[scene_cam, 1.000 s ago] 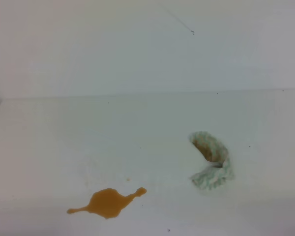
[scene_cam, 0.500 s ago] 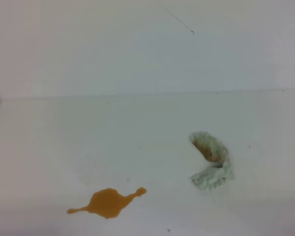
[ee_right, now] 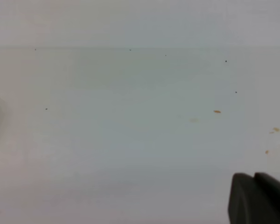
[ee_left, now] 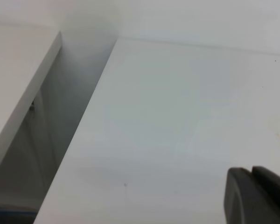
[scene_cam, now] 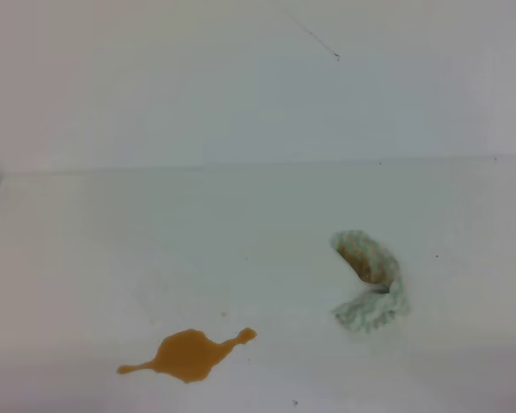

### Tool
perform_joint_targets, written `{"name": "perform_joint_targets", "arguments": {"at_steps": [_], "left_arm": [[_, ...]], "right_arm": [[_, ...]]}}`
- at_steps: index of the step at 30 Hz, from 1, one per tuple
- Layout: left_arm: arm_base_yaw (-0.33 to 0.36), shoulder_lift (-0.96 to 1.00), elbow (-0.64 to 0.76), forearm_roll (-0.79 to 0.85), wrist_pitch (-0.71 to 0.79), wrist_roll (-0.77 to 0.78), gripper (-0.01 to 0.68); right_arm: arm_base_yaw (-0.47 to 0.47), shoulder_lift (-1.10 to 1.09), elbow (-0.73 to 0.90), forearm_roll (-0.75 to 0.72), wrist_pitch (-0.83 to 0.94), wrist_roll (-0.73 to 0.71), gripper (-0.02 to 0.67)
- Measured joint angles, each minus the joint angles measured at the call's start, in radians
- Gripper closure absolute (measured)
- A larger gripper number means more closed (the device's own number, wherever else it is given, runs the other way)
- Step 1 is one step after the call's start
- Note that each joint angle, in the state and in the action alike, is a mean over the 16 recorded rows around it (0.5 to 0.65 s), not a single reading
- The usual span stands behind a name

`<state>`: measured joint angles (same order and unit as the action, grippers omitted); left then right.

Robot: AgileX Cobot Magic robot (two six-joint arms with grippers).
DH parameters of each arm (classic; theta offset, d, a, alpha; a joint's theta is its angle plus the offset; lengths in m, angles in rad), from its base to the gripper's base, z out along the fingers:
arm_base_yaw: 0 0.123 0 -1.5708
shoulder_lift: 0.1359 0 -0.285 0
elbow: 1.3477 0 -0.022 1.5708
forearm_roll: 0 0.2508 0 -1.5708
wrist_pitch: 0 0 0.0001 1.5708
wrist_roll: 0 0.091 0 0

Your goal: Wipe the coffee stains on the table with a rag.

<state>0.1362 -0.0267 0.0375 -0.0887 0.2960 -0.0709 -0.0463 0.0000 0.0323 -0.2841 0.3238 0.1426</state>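
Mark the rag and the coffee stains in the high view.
rag (scene_cam: 371, 294): exterior high view, on its pale fold beside the brown patch.
coffee stains (scene_cam: 187, 354): exterior high view, middle of the puddle.

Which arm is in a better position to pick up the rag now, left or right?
Probably the right. The rag lies on the right half of the table, that arm's side, with the coffee stains at front left. Neither arm shows overhead, so this rests on layout alone.

A plain white wall (scene_cam: 241, 86) rises behind, marked by a thin dark diagonal scratch (scene_cam: 314, 36) (near its top). A second flat white panel (ee_left: 18, 79) stands left, across a shadowed gap (ee_left: 60, 121).
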Motion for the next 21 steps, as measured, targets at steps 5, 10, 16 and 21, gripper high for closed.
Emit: {"name": "perform_joint_targets", "arguments": {"at_steps": [5,10,16,21], "left_arm": [[0.0,0.0,0.0,0.0,0.0,0.0,0.672],[0.0,0.0,0.0,0.0,0.0,0.0,0.672],[0.0,0.0,0.0,0.0,0.0,0.0,0.672],[0.0,0.0,0.0,0.0,0.0,0.0,0.672]], "right_arm": [[0.0,0.0,0.001,0.003,-0.063,0.001,0.652],[0.0,0.0,0.001,0.005,-0.206,0.003,0.652],[0.0,0.0,-0.001,0.006,-0.405,0.003,0.652],[0.0,0.0,-0.003,0.007,-0.543,0.003,0.652]]}}
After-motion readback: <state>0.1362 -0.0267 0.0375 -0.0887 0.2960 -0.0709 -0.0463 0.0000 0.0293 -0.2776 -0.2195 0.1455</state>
